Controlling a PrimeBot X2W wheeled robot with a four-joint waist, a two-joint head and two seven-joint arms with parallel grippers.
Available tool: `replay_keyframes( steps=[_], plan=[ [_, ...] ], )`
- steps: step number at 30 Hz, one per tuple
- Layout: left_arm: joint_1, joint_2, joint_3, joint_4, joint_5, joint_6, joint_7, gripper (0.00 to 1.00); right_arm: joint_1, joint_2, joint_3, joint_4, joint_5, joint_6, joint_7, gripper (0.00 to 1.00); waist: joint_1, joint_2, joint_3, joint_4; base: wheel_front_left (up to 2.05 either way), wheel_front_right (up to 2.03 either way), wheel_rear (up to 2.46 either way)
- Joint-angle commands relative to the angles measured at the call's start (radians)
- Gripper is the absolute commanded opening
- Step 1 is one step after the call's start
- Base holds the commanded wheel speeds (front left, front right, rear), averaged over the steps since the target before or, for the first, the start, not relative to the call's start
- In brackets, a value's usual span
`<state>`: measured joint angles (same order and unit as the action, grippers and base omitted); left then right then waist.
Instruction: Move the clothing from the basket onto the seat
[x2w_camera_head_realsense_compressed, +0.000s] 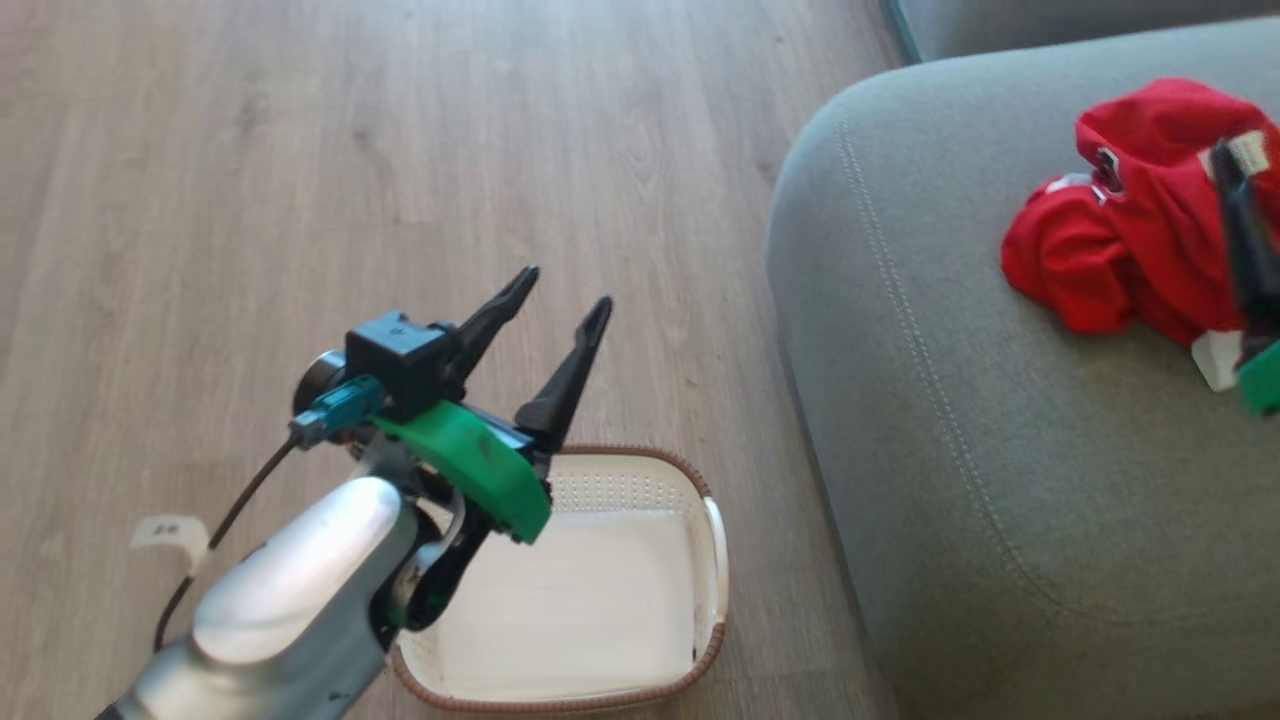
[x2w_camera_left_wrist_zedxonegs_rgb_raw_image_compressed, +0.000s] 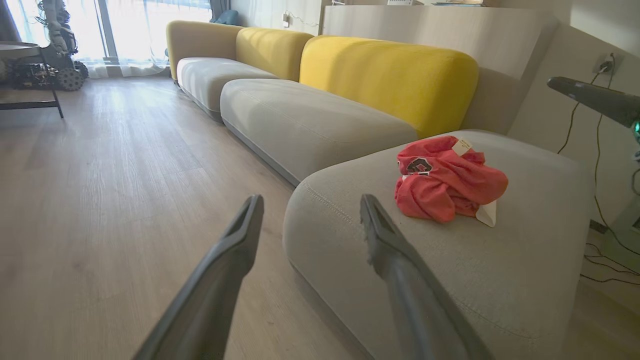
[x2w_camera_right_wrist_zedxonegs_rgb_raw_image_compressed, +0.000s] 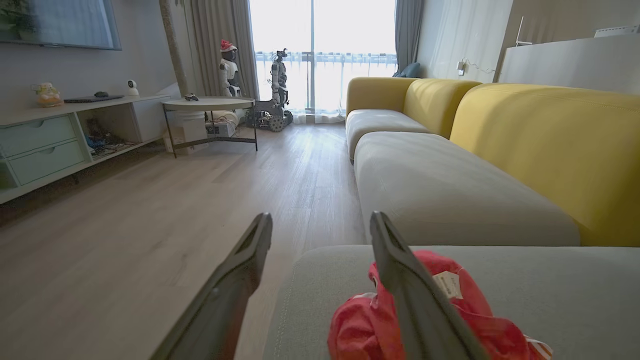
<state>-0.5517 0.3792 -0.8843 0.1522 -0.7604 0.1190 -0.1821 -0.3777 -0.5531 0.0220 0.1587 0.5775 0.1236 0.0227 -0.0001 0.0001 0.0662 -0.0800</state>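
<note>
The red clothing (x2w_camera_head_realsense_compressed: 1120, 250) lies bunched with a white tag on the grey seat (x2w_camera_head_realsense_compressed: 950, 420), near its right side. It also appears in the left wrist view as a red heap (x2w_camera_left_wrist_zedxonegs_rgb_raw_image_compressed: 450, 185) on the seat (x2w_camera_left_wrist_zedxonegs_rgb_raw_image_compressed: 500, 270). My right gripper (x2w_camera_right_wrist_zedxonegs_rgb_raw_image_compressed: 321, 217) hovers open just over the clothing (x2w_camera_right_wrist_zedxonegs_rgb_raw_image_compressed: 360, 325), with nothing between its fingers. The white basket (x2w_camera_head_realsense_compressed: 712, 560) with its brown rim stands on the floor beside the seat, its floor bare. My left gripper (x2w_camera_head_realsense_compressed: 562, 287) is open above the basket's far left corner, empty, fingers (x2w_camera_left_wrist_zedxonegs_rgb_raw_image_compressed: 240, 240) pointing toward the seat's corner.
Wooden floor (x2w_camera_head_realsense_compressed: 350, 150) stretches left and ahead. More grey cushions (x2w_camera_left_wrist_zedxonegs_rgb_raw_image_compressed: 300, 120) with yellow backrests (x2w_camera_left_wrist_zedxonegs_rgb_raw_image_compressed: 390, 75) continue the sofa. A round side table (x2w_camera_right_wrist_zedxonegs_rgb_raw_image_compressed: 210, 105), a low cabinet (x2w_camera_right_wrist_zedxonegs_rgb_raw_image_compressed: 50, 140) and parked robots (x2w_camera_right_wrist_zedxonegs_rgb_raw_image_compressed: 275, 85) stand far off. Cables (x2w_camera_left_wrist_zedxonegs_rgb_raw_image_compressed: 600, 240) hang by the wall.
</note>
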Motion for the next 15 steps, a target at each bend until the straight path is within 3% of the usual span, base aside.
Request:
replay_keyframes(
  steps=[1, 8, 15],
  plan=[
    [-0.026, 0.044, 0.059, -0.028, 0.01, 0.019, -0.018, 1.0, 0.035, 0.004, -0.027, -0.065, -0.026, 0.007, -0.013, 1.0, 0.0001, -0.0001, -0.016, 0.024, 0.0, 0.0, 0.0],
    [0.032, 0.079, 0.117, -0.044, -0.003, 0.073, -0.051, 1.0, 0.173, 0.117, -0.073, -0.196, -0.095, 0.007, -0.013, 1.0, 0.0001, -0.0001, -0.043, 0.064, 0.0, 0.0, 0.0],
    [0.098, 0.113, 0.172, -0.072, -0.007, 0.114, -0.068, 1.0, 0.26, 0.19, -0.073, -0.261, -0.126, 0.007, -0.026, 1.0, 0.0001, -0.0001, -0.052, 0.091, 0.0, 0.0, 0.0]
  ],
)
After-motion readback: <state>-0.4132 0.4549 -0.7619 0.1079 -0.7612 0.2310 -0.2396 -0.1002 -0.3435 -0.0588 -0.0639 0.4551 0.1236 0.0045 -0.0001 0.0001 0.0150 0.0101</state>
